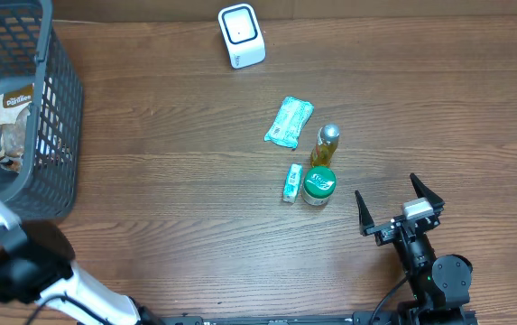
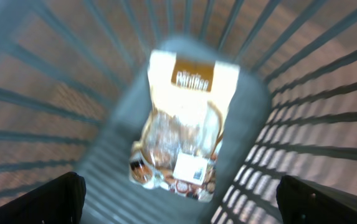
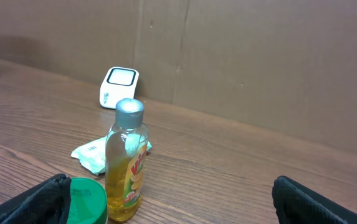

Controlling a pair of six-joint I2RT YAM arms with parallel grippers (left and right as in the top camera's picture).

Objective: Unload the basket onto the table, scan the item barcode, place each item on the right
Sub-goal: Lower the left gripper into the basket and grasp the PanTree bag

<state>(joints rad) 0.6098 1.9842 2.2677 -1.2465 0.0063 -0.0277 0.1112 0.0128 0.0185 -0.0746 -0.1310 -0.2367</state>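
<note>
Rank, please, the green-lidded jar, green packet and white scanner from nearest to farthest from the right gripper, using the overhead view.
1. Green-lidded jar, just left of the right gripper.
2. Green packet, mid-table.
3. White scanner, far edge.

surface (image 1: pixel 168 181): brown wood grain
basket (image 1: pixel 60 108): dark grey slotted plastic
snack bag (image 2: pixel 181 124): cream top, brown label; I see a clear window below
scanner (image 1: pixel 241 36): white, black-ringed face
pouch (image 1: pixel 289 122): mint green
bottle (image 1: pixel 326 149): yellow, silver cap
jar lid (image 1: pixel 318 184): green
small tube (image 1: pixel 292 182): green and white

Wooden table (image 1: pixel 168 181), grey plastic basket (image 1: pixel 60 108), cardboard wall (image 3: pixel 259 56)
</note>
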